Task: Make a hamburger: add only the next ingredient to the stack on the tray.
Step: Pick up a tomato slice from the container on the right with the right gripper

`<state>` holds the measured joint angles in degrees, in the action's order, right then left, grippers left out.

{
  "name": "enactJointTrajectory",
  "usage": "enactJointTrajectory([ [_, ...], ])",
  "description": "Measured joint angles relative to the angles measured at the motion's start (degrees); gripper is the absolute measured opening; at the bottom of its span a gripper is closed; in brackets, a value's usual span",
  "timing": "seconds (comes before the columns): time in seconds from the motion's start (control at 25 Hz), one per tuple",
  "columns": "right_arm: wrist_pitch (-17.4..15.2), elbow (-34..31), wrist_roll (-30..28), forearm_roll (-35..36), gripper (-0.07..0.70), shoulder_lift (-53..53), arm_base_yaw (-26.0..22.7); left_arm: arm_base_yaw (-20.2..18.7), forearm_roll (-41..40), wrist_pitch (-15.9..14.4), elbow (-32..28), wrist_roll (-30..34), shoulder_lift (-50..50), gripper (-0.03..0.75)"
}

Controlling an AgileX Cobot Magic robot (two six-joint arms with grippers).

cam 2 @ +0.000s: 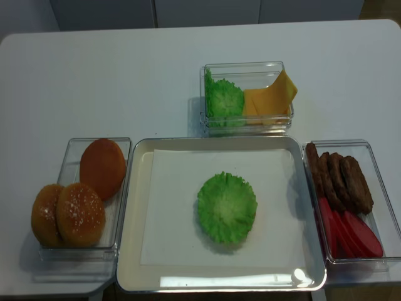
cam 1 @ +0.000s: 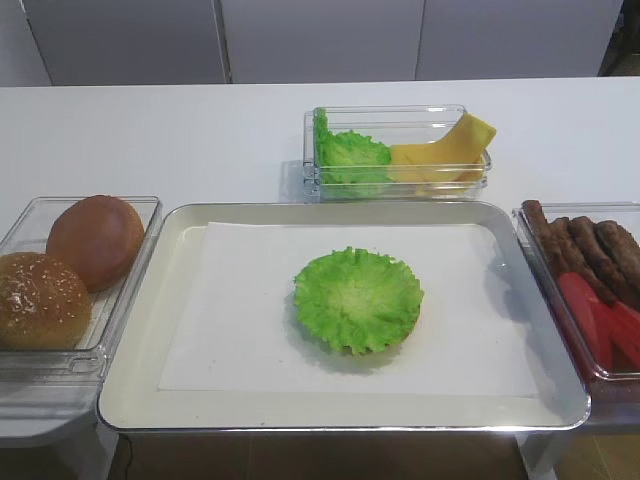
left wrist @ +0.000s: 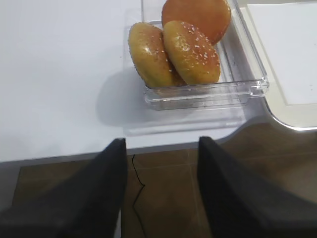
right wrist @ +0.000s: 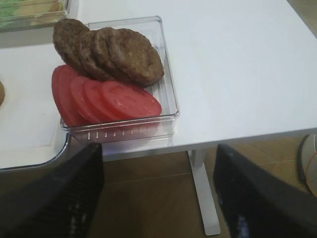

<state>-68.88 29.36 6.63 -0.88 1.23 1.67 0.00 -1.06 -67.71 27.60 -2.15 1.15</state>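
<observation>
The stack is a ruffled green lettuce leaf (cam 1: 358, 299) (cam 2: 227, 207) on top of something brown, lying in the middle of the paper-lined silver tray (cam 1: 130, 340) (cam 2: 135, 251). Red tomato slices (right wrist: 111, 99) (cam 1: 600, 320) (cam 2: 348, 233) overlap in the clear tub at the tray's right. My right gripper (right wrist: 158, 193) hangs open and empty just off the table's front edge, in front of that tub. My left gripper (left wrist: 161, 191) is also open and empty, off the front edge before the bun tub. Neither gripper shows in the high views.
Brown patties (right wrist: 106, 52) (cam 2: 341, 179) share the tomato tub (right wrist: 171, 89). A left tub holds buns (left wrist: 183, 47) (cam 2: 78, 207). A rear tub (cam 1: 400, 150) holds lettuce and yellow cheese (cam 2: 269, 97). A table leg (right wrist: 203, 193) stands below the right front edge.
</observation>
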Motion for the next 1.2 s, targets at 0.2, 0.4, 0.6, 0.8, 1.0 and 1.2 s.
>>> enactJointTrajectory([
  [0.2, 0.0, 0.0, 0.0, 0.0, 0.524, 0.0, 0.0, 0.0, 0.0, 0.0, 0.0, 0.0, 0.0, 0.341],
  [0.4, 0.0, 0.0, 0.0, 0.0, 0.524, 0.0, 0.0, 0.0, 0.0, 0.0, 0.0, 0.0, 0.0, 0.341],
  [0.6, 0.0, 0.0, 0.0, 0.0, 0.524, 0.0, 0.0, 0.0, 0.0, 0.0, 0.0, 0.0, 0.0, 0.341],
  [0.8, 0.0, 0.0, 0.0, 0.0, 0.524, 0.0, 0.0, 0.0, 0.0, 0.0, 0.0, 0.0, 0.0, 0.341],
  [1.0, 0.8, 0.0, -0.2, -0.5, 0.524, 0.0, 0.0, 0.0, 0.0, 0.0, 0.0, 0.0, 0.0, 0.341],
  [1.2, 2.2, -1.3, -0.5, -1.6, 0.524, 0.0, 0.0, 0.0, 0.0, 0.0, 0.0, 0.0, 0.0, 0.341],
])
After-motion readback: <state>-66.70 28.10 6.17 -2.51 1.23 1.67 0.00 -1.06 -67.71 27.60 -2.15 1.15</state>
